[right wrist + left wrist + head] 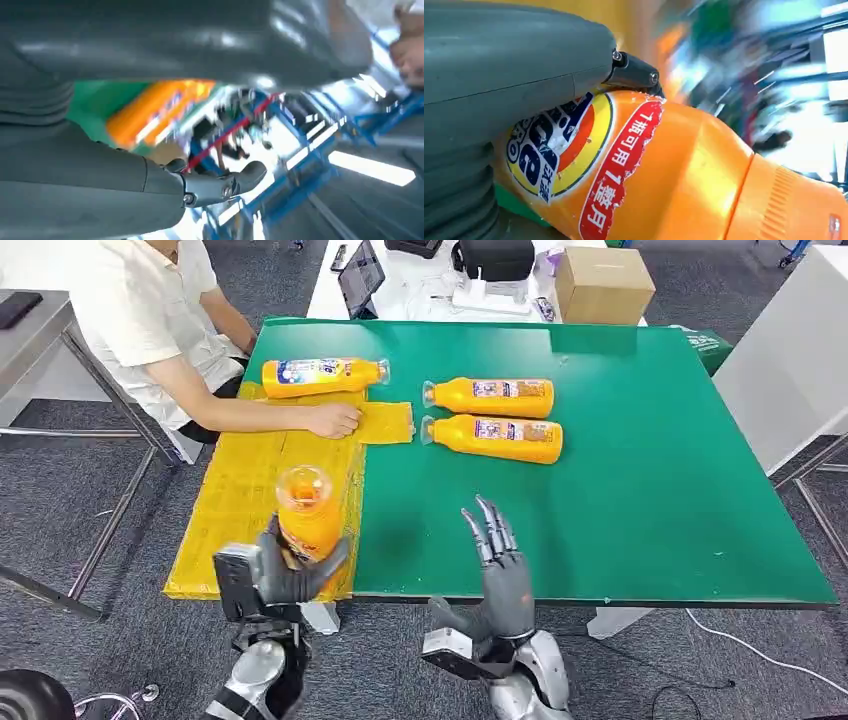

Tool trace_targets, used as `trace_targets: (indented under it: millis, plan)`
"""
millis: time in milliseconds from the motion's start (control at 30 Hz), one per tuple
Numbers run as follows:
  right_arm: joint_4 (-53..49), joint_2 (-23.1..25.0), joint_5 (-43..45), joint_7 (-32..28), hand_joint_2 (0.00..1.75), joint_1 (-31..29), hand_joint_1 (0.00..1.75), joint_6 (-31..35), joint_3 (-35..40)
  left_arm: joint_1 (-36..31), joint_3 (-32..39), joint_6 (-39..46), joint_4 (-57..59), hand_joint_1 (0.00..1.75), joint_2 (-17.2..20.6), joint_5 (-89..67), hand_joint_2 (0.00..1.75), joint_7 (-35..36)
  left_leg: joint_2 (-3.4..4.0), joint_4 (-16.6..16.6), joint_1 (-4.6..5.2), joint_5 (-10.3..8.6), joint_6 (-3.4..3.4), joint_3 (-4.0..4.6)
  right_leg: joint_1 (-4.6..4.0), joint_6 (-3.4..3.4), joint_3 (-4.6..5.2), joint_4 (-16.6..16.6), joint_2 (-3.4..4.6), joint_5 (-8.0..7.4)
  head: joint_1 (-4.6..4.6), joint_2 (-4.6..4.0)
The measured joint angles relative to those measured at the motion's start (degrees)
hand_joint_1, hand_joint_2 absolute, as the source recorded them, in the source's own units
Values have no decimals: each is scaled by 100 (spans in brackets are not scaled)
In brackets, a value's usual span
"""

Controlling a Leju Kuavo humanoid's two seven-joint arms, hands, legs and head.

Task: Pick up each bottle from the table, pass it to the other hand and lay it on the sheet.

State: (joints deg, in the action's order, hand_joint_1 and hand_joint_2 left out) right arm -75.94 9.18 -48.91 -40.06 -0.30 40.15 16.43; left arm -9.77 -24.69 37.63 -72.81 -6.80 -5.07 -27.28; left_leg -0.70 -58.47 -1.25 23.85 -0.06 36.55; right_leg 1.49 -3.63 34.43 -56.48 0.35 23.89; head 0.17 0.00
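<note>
The left robot hand (285, 575) grips an orange bottle (308, 512) upright, fingers wrapped round its lower body, above the near part of the yellow sheet (240, 502); the left wrist view shows its label (555, 145) pressed against the thumb. Just to its right, the right robot hand (497, 562) is raised over the green desk (650, 480), fingers spread and holding nothing. Farther ahead of the left robot hand, another bottle (322, 376) lies on the sheet's far end beside a person's hand (334, 420). Ahead of the right robot hand, two bottles (490, 397) (495, 438) lie side by side on the desk.
</note>
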Motion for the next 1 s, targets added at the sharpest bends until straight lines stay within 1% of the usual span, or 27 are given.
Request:
trace_targets:
  millis: [33,67,133,200,233,267,333,400,433,467,500,533,700,833,1000]
  plan:
    - [-194,66,-116,0,0,51,0,0,-162,-55,168,121,81,175,-32,-1133,175,139,-2,0,-1,0,0,0,0,0,1,0,0,0,0,0]
    - [-389,151,-150,0,0,81,0,0,-328,-154,408,169,212,175,-76,-2598,175,446,-2,0,-1,0,0,0,0,0,1,0,0,0,-2,0]
    - [-631,271,-152,0,0,85,0,0,-539,-391,748,198,596,175,-109,-4982,175,1064,1,0,-1,-1,-1,-4,0,1,-4,0,1,0,4,0]
    - [-826,342,-156,0,0,118,0,2,-686,-481,989,213,803,175,-114,-6236,175,1227,15,0,0,0,-1,-5,1,2,3,0,10,-4,0,0]
    - [-891,370,-174,0,0,131,0,2,-740,-545,1077,186,919,175,-122,-6523,175,1363,15,0,0,-1,-1,-5,2,2,5,0,10,-4,2,0]
    - [-926,392,-178,0,0,131,0,2,-783,-671,1096,40,1129,175,-125,-6406,175,1631,13,0,1,-4,0,-5,2,2,6,1,9,-4,2,0]
    - [-941,427,-89,0,0,121,0,2,-803,-1067,1022,-744,1675,175,-120,-6157,175,2418,7,0,1,-6,3,-5,1,2,-5,1,4,-4,4,0]
    - [-928,433,38,0,0,115,0,2,-799,-1385,948,-1266,2224,175,-85,-6118,175,2726,8,0,1,-9,2,-3,1,1,-3,-1,4,-5,-5,0]
    - [-885,431,104,0,0,87,0,2,-775,-1556,910,-1400,2508,171,-105,-6089,175,2815,8,0,0,-12,-2,-2,0,1,-3,-2,4,-5,6,0]
    - [-815,433,139,0,0,33,0,2,-725,-1773,877,-1496,2834,152,-129,-6081,175,2899,9,0,0,-13,-3,-2,0,1,-4,-3,5,-6,4,0]
    - [-751,433,180,0,0,-4,0,2,-668,-1937,856,-1538,3089,84,-146,-6035,175,2929,9,0,0,-12,-3,-3,1,1,-5,-4,5,-6,-4,0]
    - [-692,435,205,0,0,-31,0,2,-615,-2109,849,-1573,3311,0,-164,-6000,175,2936,9,0,0,-12,-3,-4,1,0,-6,-4,5,-6,2,0]
    - [-373,429,544,0,0,-123,0,2,-392,-2617,847,-2001,4101,0,-192,-5595,175,2763,7,0,0,-12,-3,-5,0,0,-9,-4,4,-5,-2,0]
    - [-185,411,782,0,0,-147,0,2,-274,-2752,919,-2216,4324,0,-208,-5280,175,2514,6,0,0,-12,-3,-4,0,1,-9,-4,4,-4,2,0]
    - [-69,400,795,0,0,-148,0,2,-209,-2794,971,-2299,4400,0,-225,-5145,175,2306,6,0,0,-11,-3,-5,1,1,-10,-3,3,-4,0,0]
